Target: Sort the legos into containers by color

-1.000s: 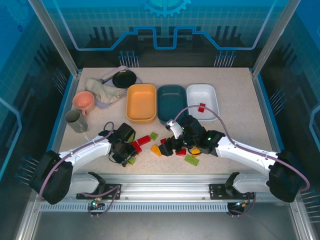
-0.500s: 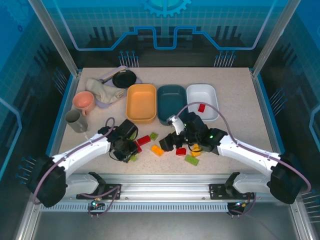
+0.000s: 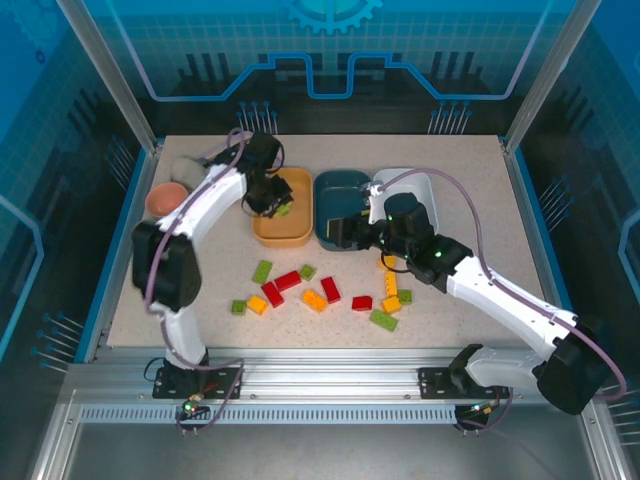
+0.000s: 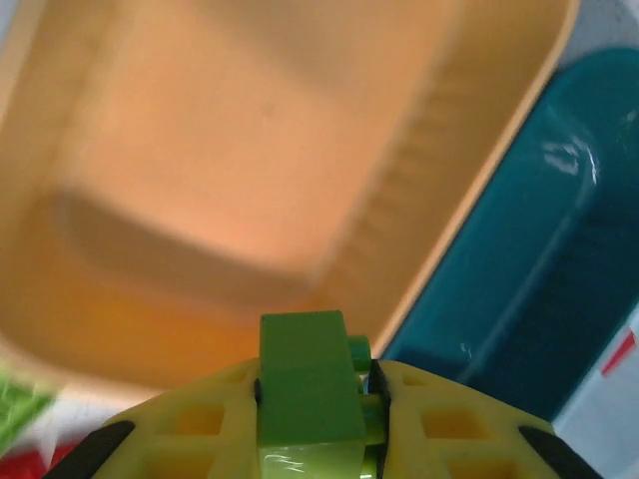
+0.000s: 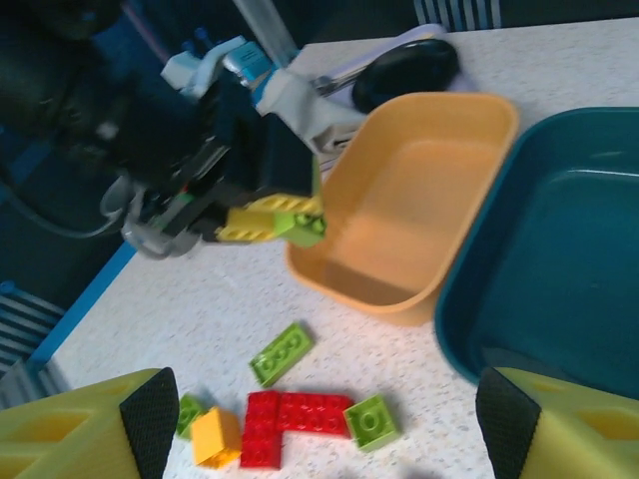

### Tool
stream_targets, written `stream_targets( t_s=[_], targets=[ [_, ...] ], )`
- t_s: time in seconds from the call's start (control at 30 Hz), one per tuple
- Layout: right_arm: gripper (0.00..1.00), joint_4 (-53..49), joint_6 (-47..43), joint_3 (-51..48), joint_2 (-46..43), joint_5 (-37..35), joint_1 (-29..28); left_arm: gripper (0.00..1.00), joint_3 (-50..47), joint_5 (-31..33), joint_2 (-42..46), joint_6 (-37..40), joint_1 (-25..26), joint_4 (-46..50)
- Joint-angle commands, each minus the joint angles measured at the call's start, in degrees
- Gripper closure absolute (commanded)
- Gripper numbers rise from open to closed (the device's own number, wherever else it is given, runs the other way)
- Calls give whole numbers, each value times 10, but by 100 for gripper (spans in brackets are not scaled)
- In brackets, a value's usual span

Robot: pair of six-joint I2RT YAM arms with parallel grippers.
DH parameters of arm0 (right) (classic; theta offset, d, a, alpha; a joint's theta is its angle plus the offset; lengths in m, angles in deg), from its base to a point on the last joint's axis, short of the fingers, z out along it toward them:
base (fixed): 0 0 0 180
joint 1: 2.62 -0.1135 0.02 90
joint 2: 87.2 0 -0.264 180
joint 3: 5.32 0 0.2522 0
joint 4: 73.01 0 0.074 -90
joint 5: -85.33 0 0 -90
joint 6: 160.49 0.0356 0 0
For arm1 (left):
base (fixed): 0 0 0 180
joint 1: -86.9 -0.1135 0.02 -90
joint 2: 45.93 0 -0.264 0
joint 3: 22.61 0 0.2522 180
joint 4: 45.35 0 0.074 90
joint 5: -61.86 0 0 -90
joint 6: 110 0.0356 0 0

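- left gripper (image 3: 270,201) pinches a green lego (image 4: 310,391) just above the orange-yellow tray (image 3: 283,241).
- right gripper (image 3: 343,231) is spread and empty, over the teal tray.
- next, probably: release it into the orange-yellow tray.

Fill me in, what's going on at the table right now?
The left gripper is shut on a green lego and holds it in the air over the orange-yellow tray, which looks empty. The right gripper is open and carries nothing, hovering by the near end of the teal tray. About a dozen loose legos in red, green and orange lie on the table in front of the trays.
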Motion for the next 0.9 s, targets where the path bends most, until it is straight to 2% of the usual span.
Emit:
stream_targets(
  t_s=[0.0, 0.17, 0.3, 0.4, 0.43, 0.53, 0.63, 0.73, 0.87],
  targets=[
    [19, -37, 13, 20, 4, -28, 9, 82, 100, 4, -88, 65, -18, 43],
    [19, -62, 22, 9, 0, -26, 21, 82, 191, 12, -191, 80, -24, 76],
    [19, -66, 32, -4, 6, -29, 28, 81, 168, 7, -203, 72, -23, 63],
    [19, -34, 45, -19, 6, -23, 32, 76, 157, -2, -205, 72, -22, 58],
    [19, -21, 49, -24, 6, -19, 33, 73, 157, -3, -207, 73, -21, 60],
    [19, -24, 49, -22, 6, -26, 39, 54, 157, -1, -200, 75, -20, 66],
    [20, -78, 31, -11, -3, -54, 45, 43, 158, -1, -178, 74, -18, 68],
    [22, -189, 30, 4, -4, -109, 54, 37, 154, -1, -137, 72, -13, 65],
    [27, -322, 33, 11, 21, -108, 73, 30, 112, 1, -36, 65, 11, 40]
  ],
)
